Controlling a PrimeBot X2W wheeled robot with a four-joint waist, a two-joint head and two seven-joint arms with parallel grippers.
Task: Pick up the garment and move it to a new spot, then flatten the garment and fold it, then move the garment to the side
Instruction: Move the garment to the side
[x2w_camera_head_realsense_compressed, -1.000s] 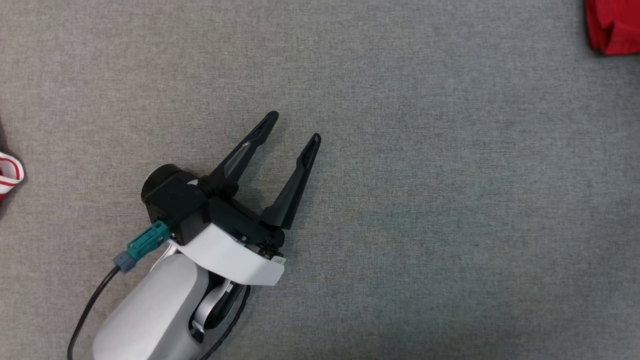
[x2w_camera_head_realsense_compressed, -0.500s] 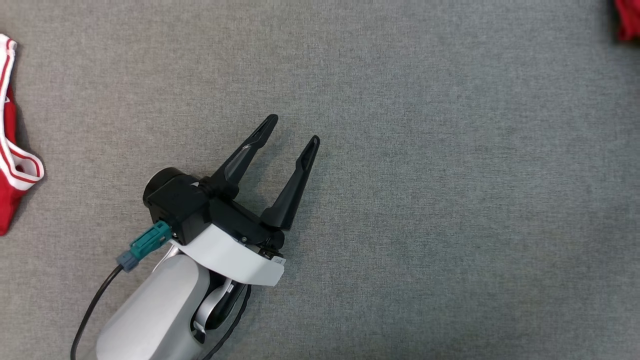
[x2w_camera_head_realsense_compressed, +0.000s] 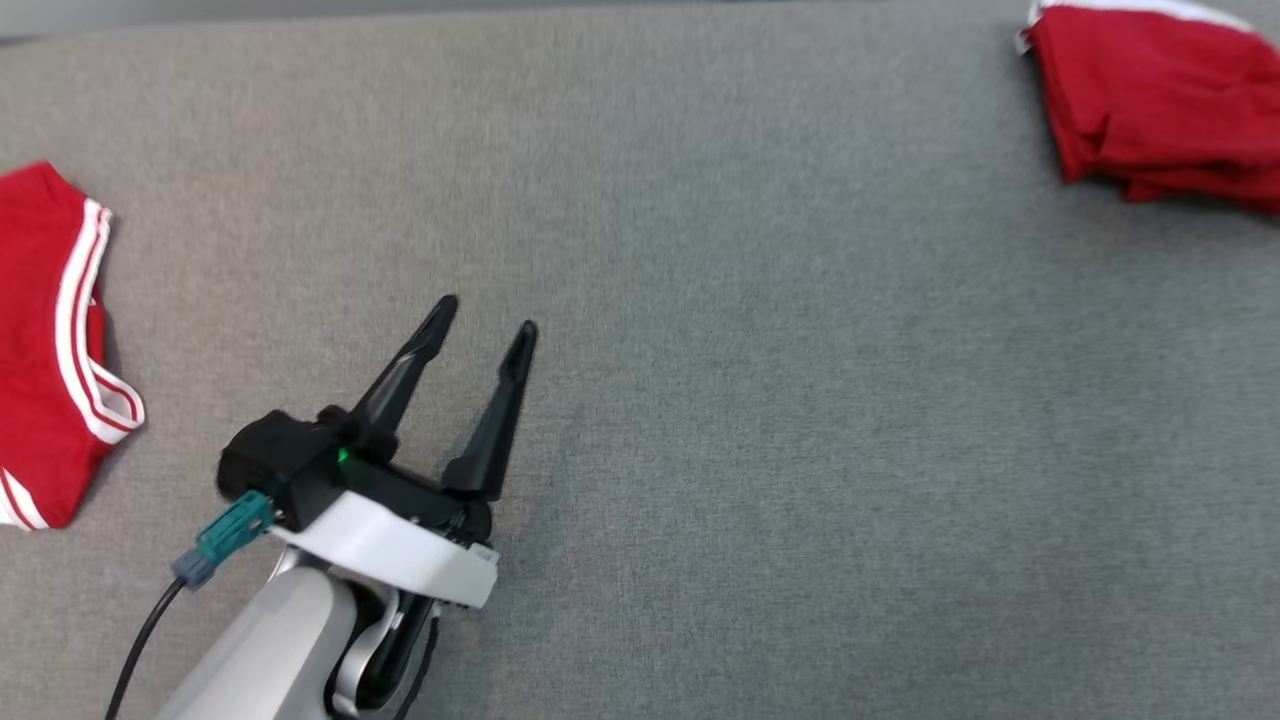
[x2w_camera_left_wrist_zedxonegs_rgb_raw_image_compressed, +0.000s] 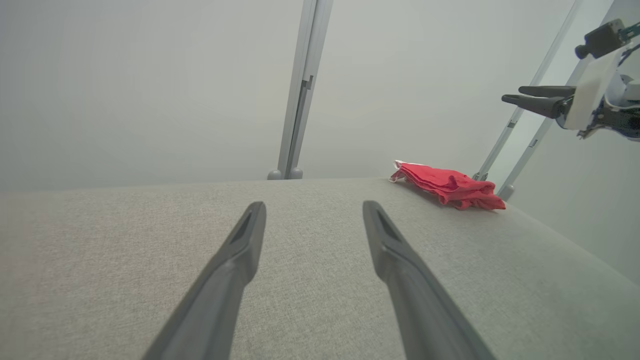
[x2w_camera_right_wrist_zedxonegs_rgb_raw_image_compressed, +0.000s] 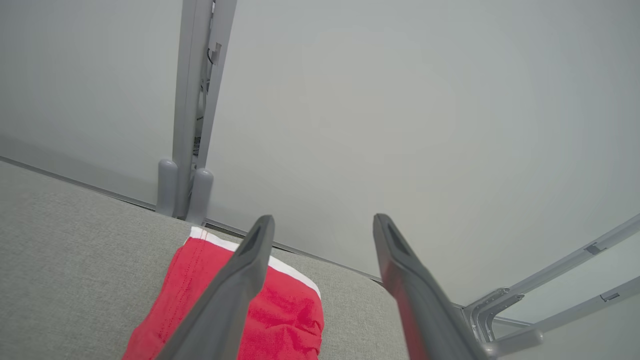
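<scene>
Here the left gripper (x2w_camera_head_realsense_compressed: 487, 316) was spread wide and empty over the table (x2w_camera_head_realsense_compressed: 800, 400). The right gripper (x2w_camera_right_wrist_zedxonegs_rgb_raw_image_compressed: 322, 222), spread wide too, hung above the folded red garment (x2w_camera_head_realsense_compressed: 1150, 100), far right.

Grey fabric surface (x2w_camera_head_realsense_compressed: 800, 400), pale wall (x2w_camera_left_wrist_zedxonegs_rgb_raw_image_compressed: 150, 75) w/ metal posts (x2w_camera_left_wrist_zedxonegs_rgb_raw_image_compressed: 304, 90) (paired, upright).

Grey right across the desk (x2w_camera_head_realsense_compressed: 800, 400), a fine woven fleck. Top right, the folded garment (x2w_camera_head_realsense_compressed: 1150, 100): solid red with a thin white edge. Far left, the striped garment (x2w_camera_head_realsense_compressed: 40, 330), red as well, banded in white. The left hand (x2w_camera_head_realsense_compressed: 487, 314) shows black fingers (x2w_camera_head_realsense_compressed: 400, 365), a white cuff (x2w_camera_head_realsense_compressed: 390, 545), a teal plug (x2w_camera_head_realsense_compressed: 228, 530) and a tiny green light (x2w_camera_head_realsense_compressed: 343, 457). On the right hand (x2w_camera_right_wrist_zedxonegs_rgb_raw_image_compressed: 324, 220), dark grey fingers (x2w_camera_right_wrist_zedxonegs_rgb_raw_image_compressed: 235, 295), one tinged reddish.
</scene>
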